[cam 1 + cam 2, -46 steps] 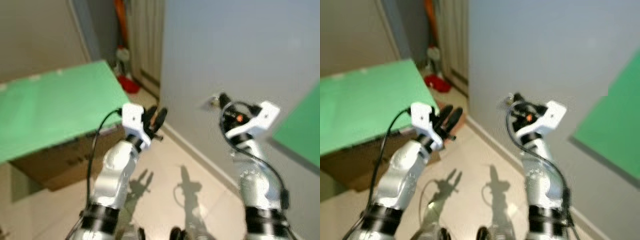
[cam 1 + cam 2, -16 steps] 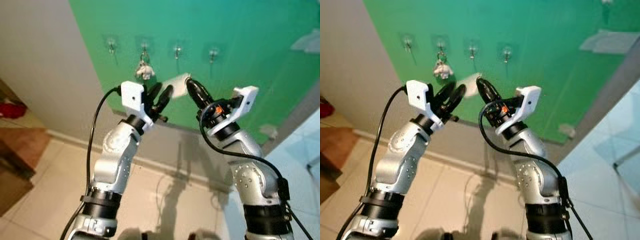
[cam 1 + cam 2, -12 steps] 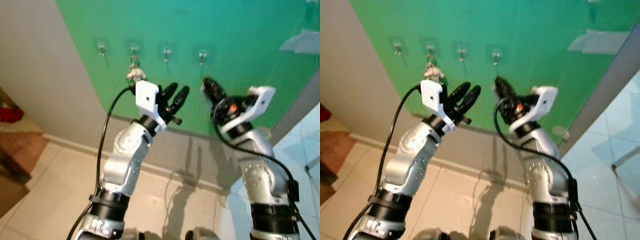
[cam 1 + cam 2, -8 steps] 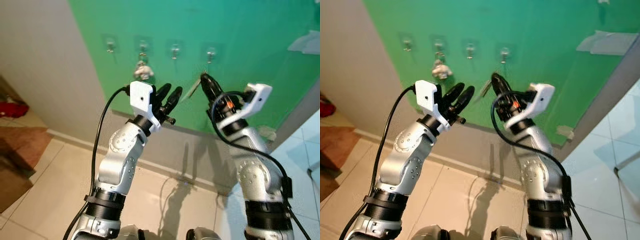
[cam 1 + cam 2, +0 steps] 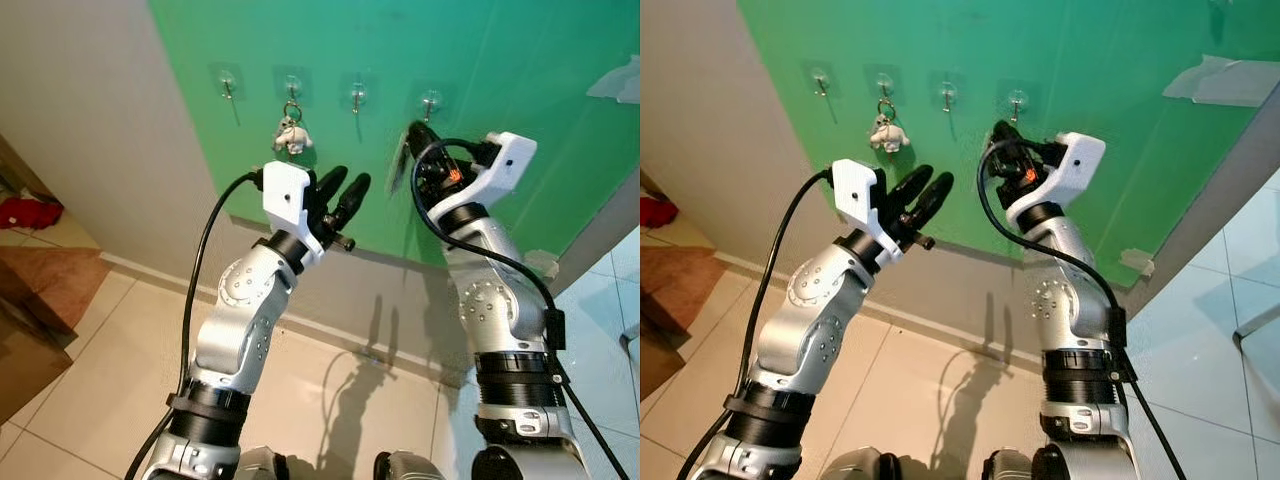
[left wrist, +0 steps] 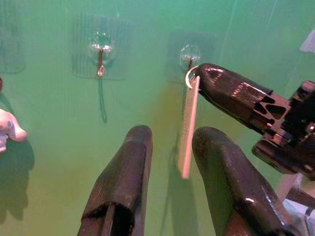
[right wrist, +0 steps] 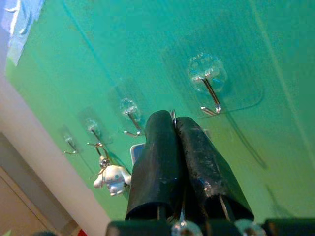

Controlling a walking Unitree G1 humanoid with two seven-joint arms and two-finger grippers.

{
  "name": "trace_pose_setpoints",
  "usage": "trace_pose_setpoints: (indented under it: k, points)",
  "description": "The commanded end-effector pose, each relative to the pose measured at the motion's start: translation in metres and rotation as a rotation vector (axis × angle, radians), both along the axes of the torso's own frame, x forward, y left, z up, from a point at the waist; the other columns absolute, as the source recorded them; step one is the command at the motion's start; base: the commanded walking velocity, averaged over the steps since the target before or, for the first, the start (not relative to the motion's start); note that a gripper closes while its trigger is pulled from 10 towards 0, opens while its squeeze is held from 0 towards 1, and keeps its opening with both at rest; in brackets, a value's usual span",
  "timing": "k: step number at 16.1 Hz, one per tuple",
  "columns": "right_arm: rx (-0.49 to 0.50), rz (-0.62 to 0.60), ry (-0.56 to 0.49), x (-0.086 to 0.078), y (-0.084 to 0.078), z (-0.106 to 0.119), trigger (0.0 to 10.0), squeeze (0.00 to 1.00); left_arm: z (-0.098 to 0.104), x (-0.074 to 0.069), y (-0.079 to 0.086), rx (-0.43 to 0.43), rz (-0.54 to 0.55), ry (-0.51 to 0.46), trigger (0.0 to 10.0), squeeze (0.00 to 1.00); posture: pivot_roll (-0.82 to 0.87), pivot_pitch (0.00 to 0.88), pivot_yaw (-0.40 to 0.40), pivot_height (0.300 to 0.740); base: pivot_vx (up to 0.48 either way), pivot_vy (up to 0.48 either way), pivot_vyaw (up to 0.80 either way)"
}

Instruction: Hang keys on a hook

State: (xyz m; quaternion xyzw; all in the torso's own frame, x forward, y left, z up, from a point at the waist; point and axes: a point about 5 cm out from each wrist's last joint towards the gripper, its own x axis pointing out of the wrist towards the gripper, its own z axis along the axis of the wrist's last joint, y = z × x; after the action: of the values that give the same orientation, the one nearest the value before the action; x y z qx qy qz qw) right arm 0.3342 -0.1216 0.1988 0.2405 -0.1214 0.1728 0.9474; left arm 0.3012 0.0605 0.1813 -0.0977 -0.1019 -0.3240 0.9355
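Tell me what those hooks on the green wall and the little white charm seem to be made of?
The hooks look like thin shiny metal wire on clear plastic stick-on pads, since the green wall shows through them. The charm looks like matte white plastic or rubber; too small to tell which.

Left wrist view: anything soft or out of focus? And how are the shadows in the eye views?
Left wrist view: the left claw looks soft up close; the hooks and the key tag held by the right claw are fairly sharp. Left eye view: sharp, with arm shadows on the wall base and floor.
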Motion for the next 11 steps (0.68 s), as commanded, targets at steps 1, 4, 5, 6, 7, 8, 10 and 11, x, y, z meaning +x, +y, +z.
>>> trace_pose_setpoints:
  k: [1,4,5,6,7,8,10,11]
  points:
    - [0.007,0.013,-0.022,-0.0005,0.0024,0.0034,10.0,0.0,0.0014,-0.0023,0.0002,0.011,-0.007,-0.01,10.0,0.0,0.02,0.123,0.052,0.74,0.0,0.0,0.0]
    - [0.016,0.025,-0.04,-0.0009,0.0047,0.0059,10.0,0.0,0.0032,-0.0036,0.0009,0.014,-0.01,-0.01,10.0,0.0,0.03,0.131,0.055,0.74,0.0,0.0,0.0]
    - [0.019,0.019,-0.04,-0.0003,0.0043,0.0064,10.0,0.0,0.0041,-0.0038,0.0007,0.015,-0.013,-0.012,10.0,0.0,0.03,0.131,0.055,0.74,0.0,0.0,0.0]
    - [0.024,0.014,-0.04,0.0,0.0038,0.0069,10.0,0.0,0.0045,-0.004,0.0004,0.015,-0.014,-0.013,10.0,0.0,0.03,0.131,0.055,0.74,0.0,0.0,0.0]
    - [0.029,0.013,-0.044,0.0002,0.0033,0.008,10.0,0.0,0.0056,-0.0045,-0.0003,0.016,-0.017,-0.017,10.0,0.0,0.03,0.131,0.055,0.74,0.0,0.0,0.0]
    - [0.032,0.012,-0.046,0.0003,0.0028,0.0088,10.0,0.0,0.0062,-0.0049,-0.0008,0.016,-0.019,-0.019,10.0,0.0,0.03,0.131,0.055,0.74,0.0,0.0,0.0]
    - [0.04,-0.005,-0.042,0.0013,0.0003,0.0098,10.0,0.0,0.0065,-0.0053,-0.0008,0.016,-0.021,-0.018,10.0,0.0,0.03,0.136,0.056,0.74,0.0,0.0,0.0]
    - [0.038,-0.029,-0.03,0.0025,-0.0024,0.0093,10.0,0.0,0.0069,-0.0058,-0.0009,0.016,-0.021,-0.018,10.0,0.0,0.03,0.136,0.055,0.74,0.0,0.0,0.0]
